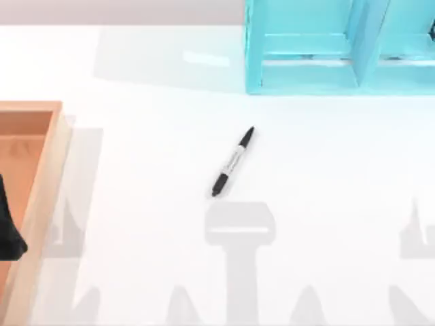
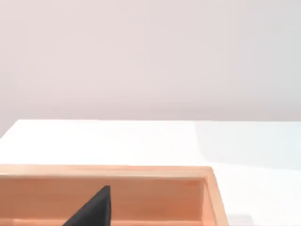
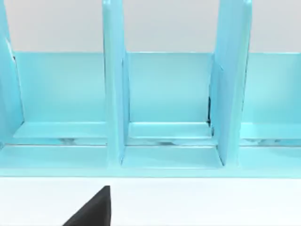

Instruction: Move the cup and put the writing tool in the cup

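Item, far left edge of the white table: shallow light-wood tray, raised rim, running off the table's left edge. Dark shape of left gripper over tray interior; one black fingertip seen in left wrist view before the tray's far wall; jaw state cannot be told.

Item, centre: slim black marker pen with grey-white labelled middle, lying flat on bare tabletop, aslant, one end toward the rear right, the other toward the front left. Well apart from tray and rack; open room on every side. Label print too small to read.

Item, rear right: turquoise partitioned rack, upright dividers, open compartments facing the front. Right gripper fingertip seen before the rack in right wrist view; jaw state cannot be told.
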`<move>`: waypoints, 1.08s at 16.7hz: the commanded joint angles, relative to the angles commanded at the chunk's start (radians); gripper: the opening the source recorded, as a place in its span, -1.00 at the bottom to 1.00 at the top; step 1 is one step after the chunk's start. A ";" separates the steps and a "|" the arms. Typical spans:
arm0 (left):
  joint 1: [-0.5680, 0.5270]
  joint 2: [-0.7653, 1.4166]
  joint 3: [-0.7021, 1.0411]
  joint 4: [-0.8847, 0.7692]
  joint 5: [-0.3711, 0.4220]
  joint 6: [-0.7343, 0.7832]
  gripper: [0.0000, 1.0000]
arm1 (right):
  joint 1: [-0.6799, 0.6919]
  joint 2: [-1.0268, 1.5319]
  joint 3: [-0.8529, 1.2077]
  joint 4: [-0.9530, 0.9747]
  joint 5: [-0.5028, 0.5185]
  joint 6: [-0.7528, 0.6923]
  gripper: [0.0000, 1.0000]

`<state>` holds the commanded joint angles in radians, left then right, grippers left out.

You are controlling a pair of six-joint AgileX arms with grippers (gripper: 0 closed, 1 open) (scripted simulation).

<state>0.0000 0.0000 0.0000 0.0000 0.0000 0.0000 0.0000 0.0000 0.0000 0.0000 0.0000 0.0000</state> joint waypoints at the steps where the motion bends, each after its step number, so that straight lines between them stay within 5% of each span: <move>1: 0.000 0.000 0.000 0.000 0.000 0.000 1.00 | 0.000 0.000 0.000 0.000 0.000 0.000 1.00; 8: 0.024 0.223 0.209 -0.185 0.005 0.036 1.00 | 0.000 0.000 0.000 0.000 0.000 0.000 1.00; 18: 0.135 1.154 0.968 -0.848 -0.001 0.156 1.00 | 0.000 0.000 0.000 0.000 0.000 0.000 1.00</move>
<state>0.1351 1.1541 0.9678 -0.8478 -0.0006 0.1560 0.0000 0.0000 0.0000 0.0000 0.0000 0.0000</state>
